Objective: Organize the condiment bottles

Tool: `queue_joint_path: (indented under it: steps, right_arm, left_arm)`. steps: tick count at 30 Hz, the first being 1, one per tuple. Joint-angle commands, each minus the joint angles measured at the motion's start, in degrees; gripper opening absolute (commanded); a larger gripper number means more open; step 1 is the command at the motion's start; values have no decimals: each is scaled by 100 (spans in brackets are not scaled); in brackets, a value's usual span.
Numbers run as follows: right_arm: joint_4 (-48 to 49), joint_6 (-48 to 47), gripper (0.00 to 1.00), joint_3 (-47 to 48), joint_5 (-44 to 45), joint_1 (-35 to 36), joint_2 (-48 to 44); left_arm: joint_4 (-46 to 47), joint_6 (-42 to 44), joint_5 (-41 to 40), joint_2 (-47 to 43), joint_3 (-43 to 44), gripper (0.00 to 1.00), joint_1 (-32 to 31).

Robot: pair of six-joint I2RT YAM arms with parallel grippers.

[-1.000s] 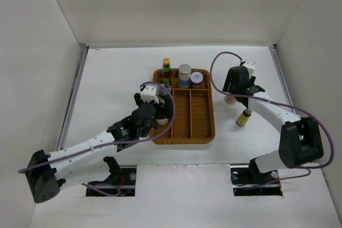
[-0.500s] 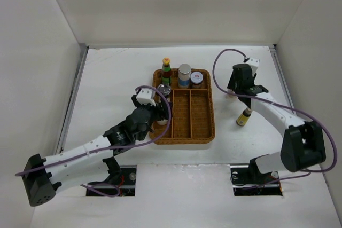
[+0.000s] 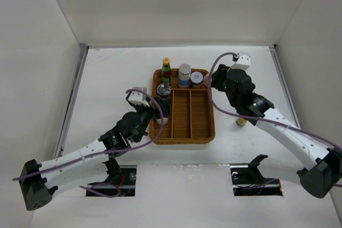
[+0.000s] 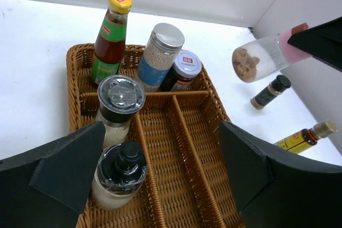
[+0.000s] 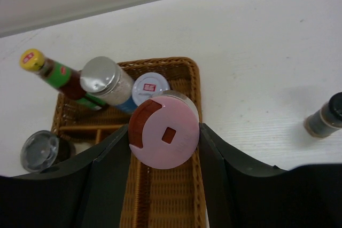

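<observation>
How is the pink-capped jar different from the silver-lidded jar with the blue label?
The pink-capped jar is held tilted in the right gripper; the silver-lidded jar stands upright in the wicker tray. The pink-capped jar holds only a small brown clump; the silver-lidded jar is full of pale grains. The silver-lidded jar has a blue label; the pink-capped jar shows none. Both are clear round jars.

I log the right gripper (image 5: 163, 148) now clamped on the pink-capped shaker (image 5: 163, 132), lifted off the table and swung left; the wicker tray (image 5: 195, 86) now lies beneath it. The left gripper (image 4: 160, 177) has drawn back toward its base, jaws wide apart. The black-lidded jar (image 4: 121, 99) it covered a second ago now stands exposed ahead of it.
</observation>
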Motion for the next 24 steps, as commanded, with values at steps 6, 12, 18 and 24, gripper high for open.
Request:
queue_joint_path:
  steps: [6,12,18,24]
  right_arm:
    - [153,422,41,-222,375,693,-713]
    - [162,378,41,-477,323,808,-1021]
    - [215,256,41,-592,112,957,-1153]
    - [276,-8,41,-469,-55,1089,-820]
  left_arm:
    - [383,7,-325,-394,183,91,-75]
    - [-240,24,-598,-772,412,93,4]
    - [-549,77,-1002,-1150,553,93,-22]
    - [-303,147,-1161,-1212,404,93,241]
